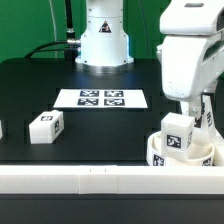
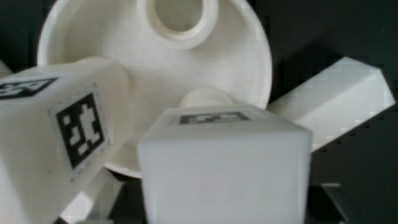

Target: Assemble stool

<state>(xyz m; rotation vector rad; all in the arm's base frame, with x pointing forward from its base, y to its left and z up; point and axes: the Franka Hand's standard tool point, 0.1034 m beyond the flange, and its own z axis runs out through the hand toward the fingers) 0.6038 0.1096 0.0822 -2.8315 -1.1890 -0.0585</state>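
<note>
The tool [image 1: 186, 118] grips an upright leg [image 1: 178, 136] directly above the seat [image 1: 156, 152] at the exterior view's right of the counter [image 1: 110, 138], the leg's long axis pointing down into it.

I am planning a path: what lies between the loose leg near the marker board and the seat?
In the exterior view, only bare black table lies between the loose leg and the seat; the marker board sits farther back.

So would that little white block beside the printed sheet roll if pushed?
Probably not: the leg looks blocky and flat-faced, so it should slide, not roll. It seems to be rigid plastic, likely stiff and light.
</note>
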